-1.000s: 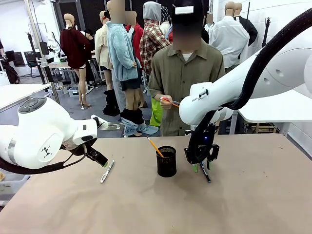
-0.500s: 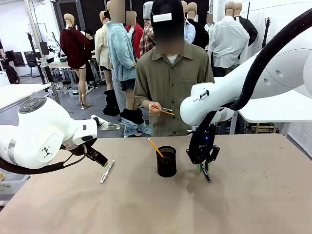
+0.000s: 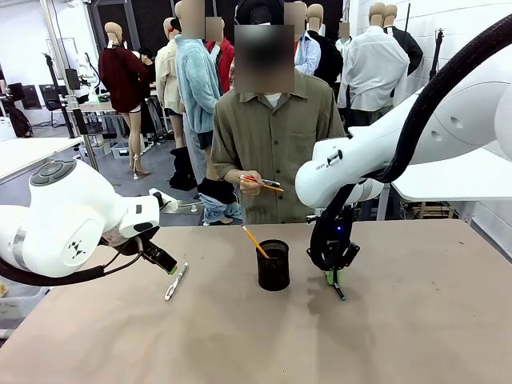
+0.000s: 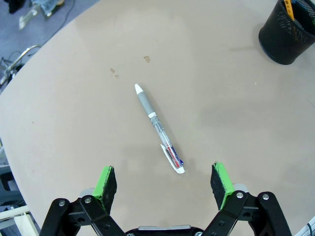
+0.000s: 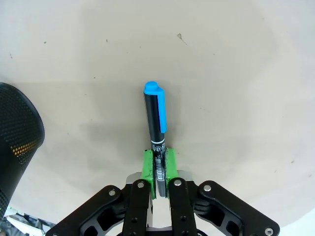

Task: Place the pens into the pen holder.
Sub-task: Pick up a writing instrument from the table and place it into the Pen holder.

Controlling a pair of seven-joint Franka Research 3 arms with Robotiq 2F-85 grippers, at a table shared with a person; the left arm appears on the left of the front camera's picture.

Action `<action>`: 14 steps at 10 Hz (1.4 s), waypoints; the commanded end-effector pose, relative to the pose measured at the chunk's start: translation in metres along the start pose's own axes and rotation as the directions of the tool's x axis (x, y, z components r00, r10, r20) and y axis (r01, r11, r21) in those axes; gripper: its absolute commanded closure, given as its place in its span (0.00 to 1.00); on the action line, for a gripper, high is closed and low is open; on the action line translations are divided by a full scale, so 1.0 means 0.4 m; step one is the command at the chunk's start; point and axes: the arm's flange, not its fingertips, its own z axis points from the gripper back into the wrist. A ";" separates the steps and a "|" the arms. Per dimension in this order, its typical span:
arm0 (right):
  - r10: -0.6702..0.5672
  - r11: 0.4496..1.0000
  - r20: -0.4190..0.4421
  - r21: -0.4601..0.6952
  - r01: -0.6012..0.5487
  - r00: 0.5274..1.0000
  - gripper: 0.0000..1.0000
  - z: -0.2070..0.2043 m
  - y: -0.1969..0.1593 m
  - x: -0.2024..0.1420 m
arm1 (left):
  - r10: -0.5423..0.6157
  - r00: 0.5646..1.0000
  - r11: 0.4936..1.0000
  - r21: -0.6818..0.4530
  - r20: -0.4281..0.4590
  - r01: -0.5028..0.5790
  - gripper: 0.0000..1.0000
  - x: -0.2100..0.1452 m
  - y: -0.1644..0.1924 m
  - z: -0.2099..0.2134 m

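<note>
Just right of the holder [image 3: 274,266] on the table [image 3: 400,336], the right pincer [image 5: 158,164] is clamped on the blue-capped pen [image 5: 155,115] and should lift it above the rim and upend it before release, while the left pincer [image 4: 164,179] hangs apart over the white pen [image 4: 156,127].

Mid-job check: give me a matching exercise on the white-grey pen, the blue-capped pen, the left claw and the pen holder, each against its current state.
1. white-grey pen
2. blue-capped pen
3. left claw
4. pen holder

a. clamped in the right claw
b. open, holding nothing
c. lying free on the table
d. has an orange pen standing in it

Pairs: 1-c, 2-a, 3-b, 4-d
</note>
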 end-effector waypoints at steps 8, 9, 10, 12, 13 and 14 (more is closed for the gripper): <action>0.447 0.803 0.492 0.148 -0.577 0.747 1.00 0.084 -0.108 -0.085 | 0.005 1.000 1.000 0.000 0.001 -0.005 0.00 -0.002 0.004 0.002; 0.493 0.754 0.534 0.133 -0.644 0.687 1.00 0.088 -0.116 -0.095 | 0.005 1.000 1.000 0.000 0.001 -0.005 0.00 -0.002 0.004 0.002; 0.544 0.680 0.578 0.121 -0.723 0.608 1.00 0.094 -0.117 -0.106 | 0.005 1.000 1.000 0.000 0.001 -0.005 0.00 -0.002 0.004 0.002; 0.610 0.538 0.641 0.096 -0.837 0.466 1.00 0.098 -0.131 -0.119 | 0.005 1.000 1.000 0.000 0.001 -0.005 0.00 -0.002 0.004 0.002; 0.646 0.473 0.649 0.073 -0.878 0.402 1.00 0.096 -0.140 -0.128 | 0.005 1.000 1.000 0.000 0.001 -0.005 0.00 -0.002 0.004 0.002; 0.671 0.425 0.653 0.048 -0.904 0.350 1.00 0.096 -0.148 -0.131 | 0.005 1.000 1.000 0.000 0.001 -0.005 0.00 -0.002 0.004 0.002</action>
